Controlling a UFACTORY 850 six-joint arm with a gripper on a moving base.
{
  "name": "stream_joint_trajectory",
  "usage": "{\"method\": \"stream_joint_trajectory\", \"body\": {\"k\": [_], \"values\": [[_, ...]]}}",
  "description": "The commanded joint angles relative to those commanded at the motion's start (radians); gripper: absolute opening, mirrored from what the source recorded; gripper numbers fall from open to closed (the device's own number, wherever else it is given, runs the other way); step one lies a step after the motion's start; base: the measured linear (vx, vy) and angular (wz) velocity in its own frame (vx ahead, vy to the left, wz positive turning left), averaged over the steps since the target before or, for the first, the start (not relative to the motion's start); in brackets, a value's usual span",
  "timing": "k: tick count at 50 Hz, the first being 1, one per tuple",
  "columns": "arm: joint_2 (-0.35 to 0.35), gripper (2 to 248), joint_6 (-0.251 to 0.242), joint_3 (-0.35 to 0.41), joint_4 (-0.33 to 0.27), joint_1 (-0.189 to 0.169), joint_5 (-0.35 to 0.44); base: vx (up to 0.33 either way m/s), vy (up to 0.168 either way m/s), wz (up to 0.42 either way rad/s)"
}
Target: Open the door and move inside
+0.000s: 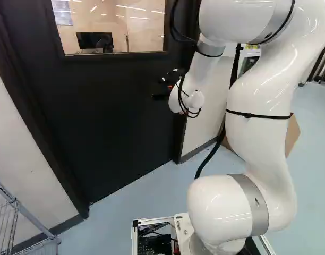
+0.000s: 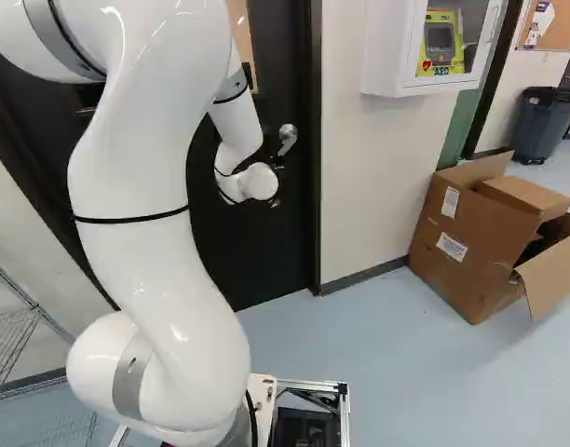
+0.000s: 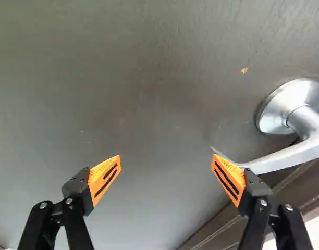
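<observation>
Nearest, the white arm (image 2: 145, 196) bends forward from its base, which sets its wrist at handle height. To the door's left, a wire shelving rack (image 1: 25, 211) stands by the wall; it could crowd the base if the path swings that way. The black gripper (image 3: 166, 156) holds nothing: its 2 fingers stand wide apart, presumably to leave room for a lever. The silver lever handle (image 3: 295, 155) is mounted on the door, its free end showing past 1 orange pad; whether they touch, I cannot tell. That overlap suits pressing the lever down, I judge, before pushing or pulling. The dark door (image 1: 109, 122) looks shut in its frame. Through its window (image 1: 138, 32), a monitor (image 1: 87, 40) shows beyond.
</observation>
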Motion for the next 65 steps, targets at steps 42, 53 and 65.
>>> {"method": "stream_joint_trajectory", "body": {"k": [42, 53, 65], "values": [[-0.068, 247, 0.0, 0.0, 0.0, -0.002, 0.0, 0.0, 0.0, 0.0], [-0.027, 247, 0.0, 0.025, 0.0, -0.003, 0.0, 0.0, 0.0, 0.0], [0.052, 247, 0.0, 0.09, 0.0, -0.005, 0.0, 0.0, 0.0, 0.0]]}}
